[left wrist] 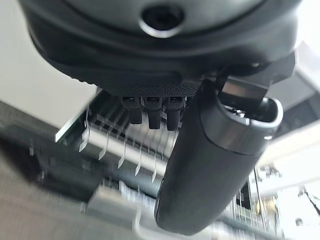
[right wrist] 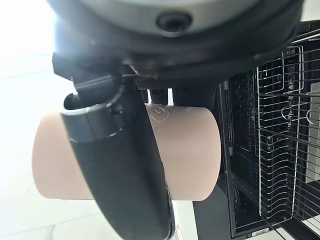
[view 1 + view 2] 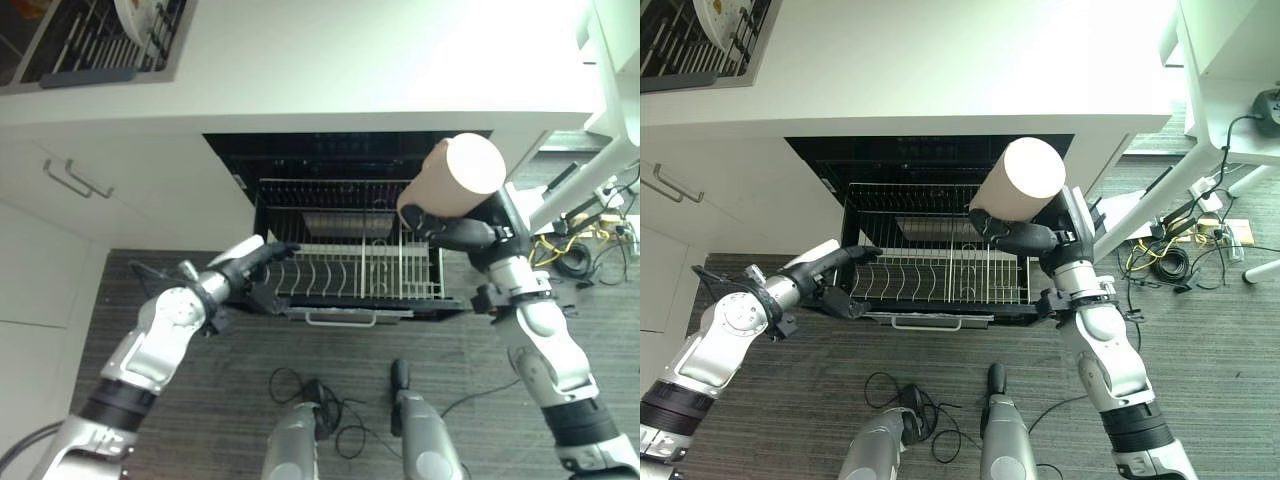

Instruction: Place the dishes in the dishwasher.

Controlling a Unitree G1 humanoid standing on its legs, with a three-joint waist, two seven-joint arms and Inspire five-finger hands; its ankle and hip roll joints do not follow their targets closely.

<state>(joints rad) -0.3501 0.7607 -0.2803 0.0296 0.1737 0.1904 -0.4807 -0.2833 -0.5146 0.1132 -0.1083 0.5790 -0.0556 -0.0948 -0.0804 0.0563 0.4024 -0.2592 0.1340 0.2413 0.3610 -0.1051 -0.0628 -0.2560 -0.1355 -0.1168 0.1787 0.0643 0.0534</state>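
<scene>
While the dishwasher (image 3: 350, 160) stands open under the white counter (image 3: 330, 60), its wire rack (image 3: 350, 265) is pulled out over the dark floor (image 3: 250, 400), with a pale handle (image 3: 340, 318) on its front edge at 6 o'clock. At about 1 o'clock from the rack's middle, the right hand (image 3: 455, 232) holds a tan cup (image 3: 455, 175) above the rack's right side, well clear of the wires; the cup is tilted, its pale end facing up toward the camera. Seen from the right wrist, the thumb lies across the cup's side and the fingers curl round behind it, so the cup is firmly clasped. At 9 o'clock from the rack, the left hand (image 3: 250, 262) reaches toward the rack's left front corner with its fingers (image 1: 150, 110) stretched out nearly straight and nothing in its grasp; whether the fingertips touch the rack I cannot tell. Far off at 11 o'clock, up on the counter, a drying rack (image 3: 100, 40) holds a white plate (image 3: 140, 18) standing on edge. White cabinet doors (image 3: 60, 200) with metal pulls flank the dishwasher at 9 o'clock.
</scene>
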